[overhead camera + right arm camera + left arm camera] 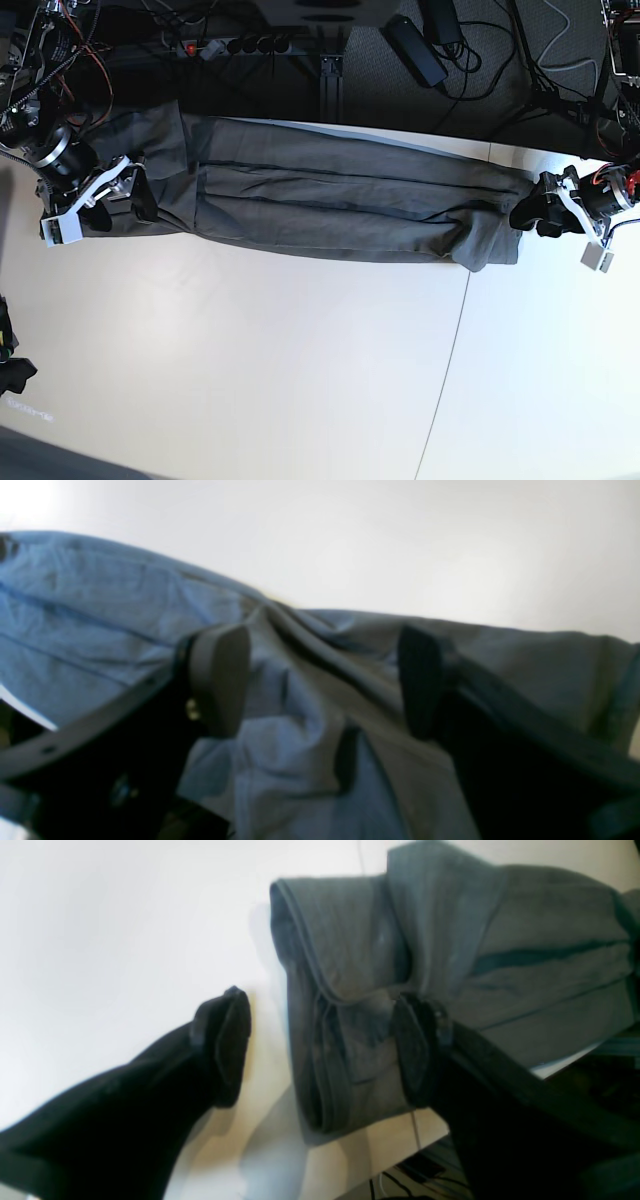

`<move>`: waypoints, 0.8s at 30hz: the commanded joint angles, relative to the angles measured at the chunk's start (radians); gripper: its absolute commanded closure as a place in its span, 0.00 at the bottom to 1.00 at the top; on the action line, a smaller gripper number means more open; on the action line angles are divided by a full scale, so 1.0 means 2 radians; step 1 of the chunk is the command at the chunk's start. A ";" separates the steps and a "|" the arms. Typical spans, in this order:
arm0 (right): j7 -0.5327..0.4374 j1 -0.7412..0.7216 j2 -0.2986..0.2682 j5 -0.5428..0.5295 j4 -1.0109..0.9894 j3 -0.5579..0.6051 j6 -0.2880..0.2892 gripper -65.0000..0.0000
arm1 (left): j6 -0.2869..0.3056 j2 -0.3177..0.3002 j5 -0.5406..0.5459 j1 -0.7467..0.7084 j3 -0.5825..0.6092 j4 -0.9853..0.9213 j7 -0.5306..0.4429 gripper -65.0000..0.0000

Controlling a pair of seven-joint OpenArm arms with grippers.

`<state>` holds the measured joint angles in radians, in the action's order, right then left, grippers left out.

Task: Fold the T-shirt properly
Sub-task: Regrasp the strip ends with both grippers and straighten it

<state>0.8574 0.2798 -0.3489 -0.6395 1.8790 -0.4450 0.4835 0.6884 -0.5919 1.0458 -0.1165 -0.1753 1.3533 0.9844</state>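
Lying folded lengthwise on the white table (pixel 300 380), the T-shirt (pixel 320 205) spans both open hands.

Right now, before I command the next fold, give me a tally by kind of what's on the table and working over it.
T-shirt, dark olive-grey, folded into a long band along the table's far edge: 1
Grippers, left gripper and right gripper, one at each end of the band: 2
White table: 1
Total: 4
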 commanded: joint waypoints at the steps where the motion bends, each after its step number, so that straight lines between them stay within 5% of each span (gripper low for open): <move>1: -0.011 -0.002 -0.007 -0.009 0.008 -0.005 0.035 0.32 | 0.005 -0.010 0.008 -0.001 -0.004 0.007 -0.008 0.28; 24: -0.004 -0.002 -0.007 -0.017 0.008 -0.005 0.035 0.32 | 0.005 0.048 0.032 -0.023 -0.003 -0.039 0.010 0.28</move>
<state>0.8684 0.2798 -0.3489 -0.6582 1.8790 -0.4450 0.4835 0.6907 -0.4915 1.1614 -0.1505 -0.1856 1.2758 0.9344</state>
